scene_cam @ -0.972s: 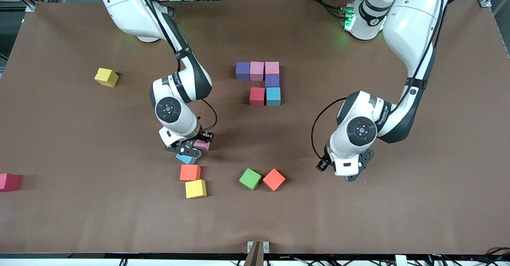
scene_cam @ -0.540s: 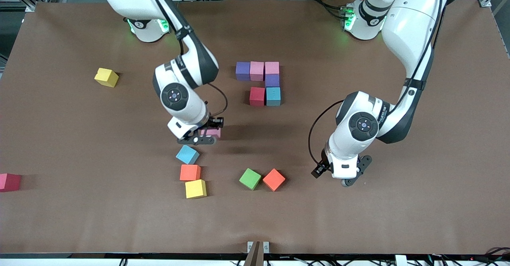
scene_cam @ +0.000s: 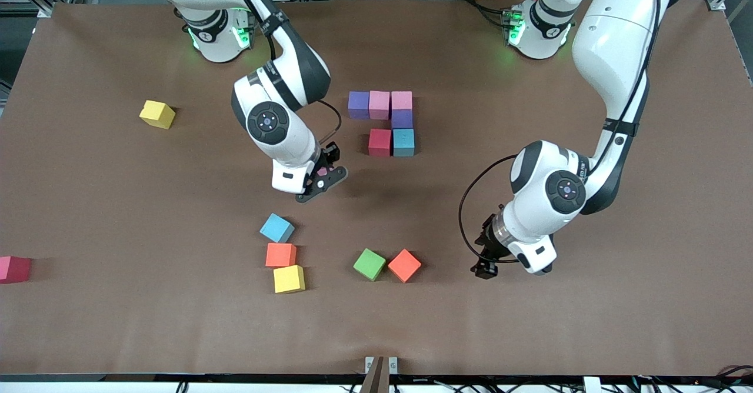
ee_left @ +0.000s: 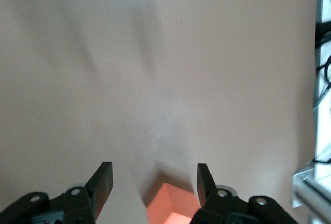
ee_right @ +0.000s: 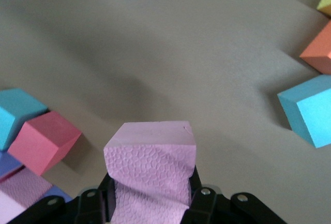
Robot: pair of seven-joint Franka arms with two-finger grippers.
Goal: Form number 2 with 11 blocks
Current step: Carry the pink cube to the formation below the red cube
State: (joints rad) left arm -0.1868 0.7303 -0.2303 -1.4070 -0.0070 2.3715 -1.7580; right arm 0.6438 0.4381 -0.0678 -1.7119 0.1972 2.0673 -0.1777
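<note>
Gripping a pink cube (ee_right: 151, 175) between its fingers (ee_right: 199, 195), the right gripper (scene_cam: 322, 176) hung above bare bench (scene_cam: 117, 334), between the partly built number 2 (scene_cam: 385, 121) and the loose cubes nearer the front camera. That figure so far had a purple cube (scene_cam: 358, 104) and two pink cubes (scene_cam: 390, 103) in its top row, a second purple cube (scene_cam: 402, 119) under the end pink one, and a red cube (scene_cam: 379, 142) touching a light blue cube (scene_cam: 403, 142) in the third row.

The left gripper (ee_left: 154, 180) hovered with its fingers apart and nothing between them, over the bench just beside an orange cube (scene_cam: 404, 265) toward the left arm's end; that cube touched a green cube (scene_cam: 369, 264).

Toward the right arm's end, another light blue cube (scene_cam: 277, 227), an orange cube (scene_cam: 280, 255) and a yellow cube (scene_cam: 289, 279) lay in a short line running toward the front camera. A second yellow cube (scene_cam: 157, 113) sat well apart, and a dark pink cube (scene_cam: 14, 268) lay at the bench edge.
</note>
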